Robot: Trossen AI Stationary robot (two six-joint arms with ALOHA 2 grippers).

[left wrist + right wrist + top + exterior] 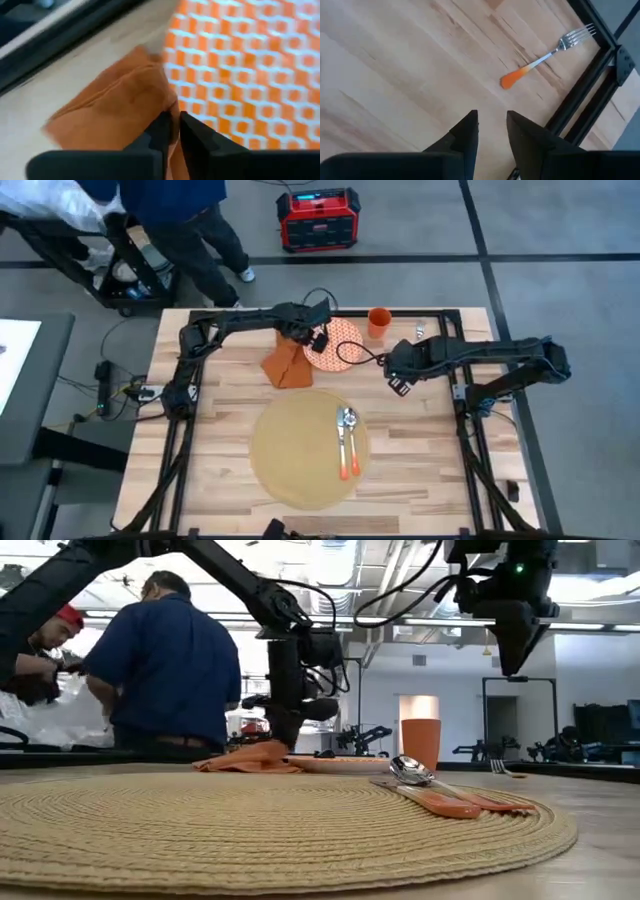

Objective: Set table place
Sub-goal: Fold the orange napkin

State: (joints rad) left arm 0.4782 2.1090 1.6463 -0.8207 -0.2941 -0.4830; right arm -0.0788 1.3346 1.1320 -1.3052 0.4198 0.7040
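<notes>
One large round tan woven placemat (305,448) lies lower centre on the light wooden table (210,430), bearing two orange-handled utensils (348,442). Above it:
- one rust-orange napkin (286,364), pinched by the left gripper (303,343);
- one patterned plate (336,344);
- one orange cup (379,322).

The right gripper (400,384) hovers centre-right, fingers slightly apart and holding nothing. One orange-handled fork (547,57) lies near the rail.

Count on the light butcher-block wooden table (220,430): one large round woven tan placemat (295,455); one round orange-and-white patterned plate (343,340); one rust-orange cloth napkin (285,367); one orange cup (379,322); one orange-handled metal fork (547,56); two orange-handled metal utensils (347,442), at least one a spoon.
</notes>
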